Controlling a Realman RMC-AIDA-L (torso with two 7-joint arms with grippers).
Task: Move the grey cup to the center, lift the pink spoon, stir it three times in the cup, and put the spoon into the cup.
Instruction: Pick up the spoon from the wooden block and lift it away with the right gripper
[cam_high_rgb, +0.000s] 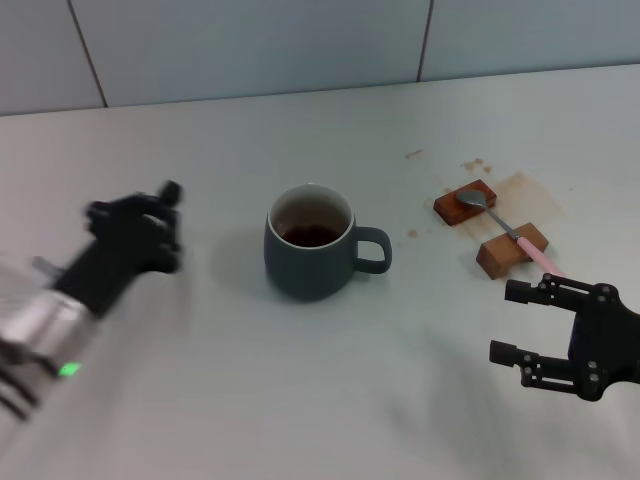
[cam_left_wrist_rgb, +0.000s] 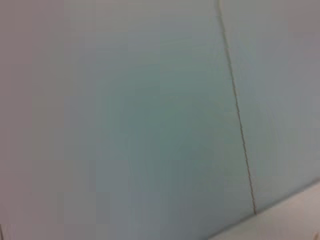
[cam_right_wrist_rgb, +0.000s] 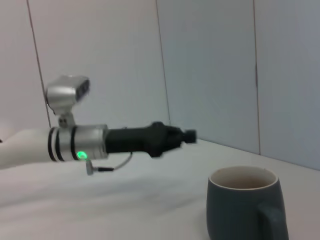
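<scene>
The left claw (cam_high_rgb: 150, 215) is blurred, its fingers indistinct.

grey cup (cam_high_rgb: 308, 262): glazed ceramic, soft sheen (whitish inside)
pink spoon (cam_high_rgb: 505, 225): shiny metal bowl
blocks (cam_high_rgb: 512, 250): wood

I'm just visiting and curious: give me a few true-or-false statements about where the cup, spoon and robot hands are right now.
1. The pink spoon lies across two wooden blocks. True.
2. The grey cup is tipped over. False: it stands upright.
3. The right gripper holds the spoon. False: its fingers are open and empty, near the spoon's handle end.
4. The cup's handle points toward the spoon. True.
5. The left gripper grips the cup. False: it is clear of the cup, off to its side.
</scene>
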